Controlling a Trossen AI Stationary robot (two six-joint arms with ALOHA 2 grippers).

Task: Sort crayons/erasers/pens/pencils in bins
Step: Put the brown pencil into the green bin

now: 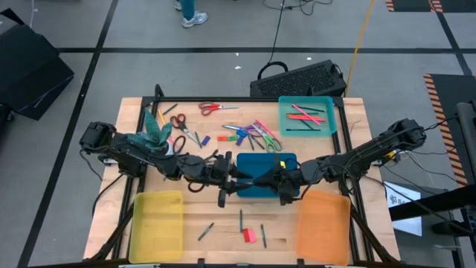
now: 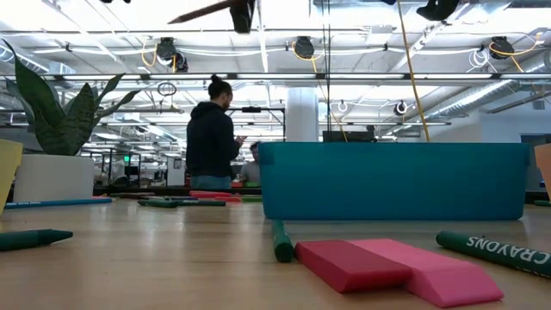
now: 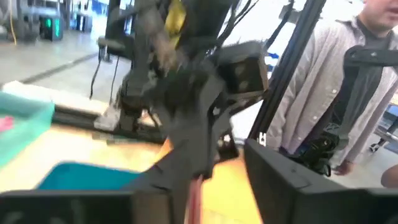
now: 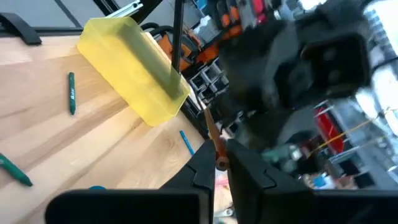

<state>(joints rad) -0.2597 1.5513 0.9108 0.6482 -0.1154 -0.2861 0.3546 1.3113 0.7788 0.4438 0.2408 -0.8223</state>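
Tabletop: right gripper (image 1: pixel 286 195) clamps an orange pencil (image 4: pixel 215 144) above the dark blue bin (image 1: pixel 266 176); left unclear

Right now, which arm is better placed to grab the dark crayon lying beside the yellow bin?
Left. The left gripper hangs nearer the crayon by the yellow bin; the right gripper sits beyond the erasers.

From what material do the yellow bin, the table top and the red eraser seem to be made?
Yellow bin: probably plastic, translucent and smooth, since light passes through its walls. Table top: looks like wood, pale with visible grain, matte. Red eraser: likely rubber or vinyl, a dull opaque block with soft edges.
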